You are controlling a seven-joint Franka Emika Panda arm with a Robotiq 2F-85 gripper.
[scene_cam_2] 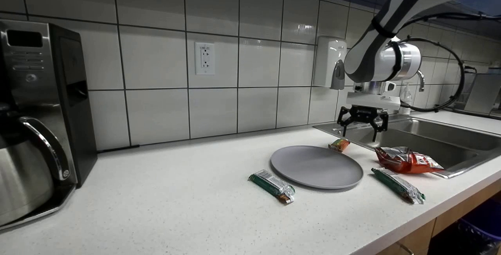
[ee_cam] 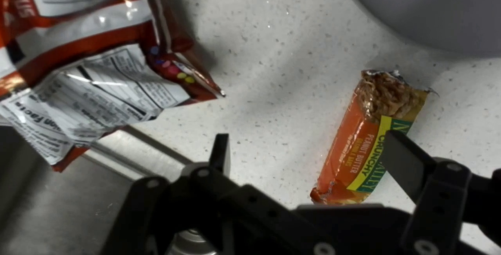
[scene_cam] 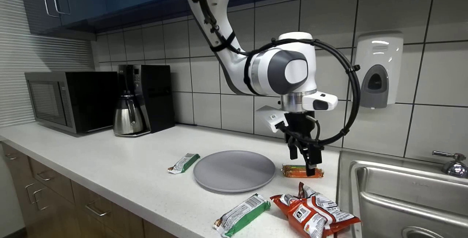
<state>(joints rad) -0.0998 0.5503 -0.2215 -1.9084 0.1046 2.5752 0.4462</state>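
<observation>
Orange granola bar lying on worktop, just beside grey plate; jaws hang above and near it, spread wide, gripping nothing; red snack bag near, at edge of sink; green-wrapped bar just beside bag; second green-wrapped bar across plate from orange one; coffee maker well apart, microwave just beside it.

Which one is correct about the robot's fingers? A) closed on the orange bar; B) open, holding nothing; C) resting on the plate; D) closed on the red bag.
B: in the wrist view the fingers stand apart, and the orange bar lies on the counter below.
</observation>
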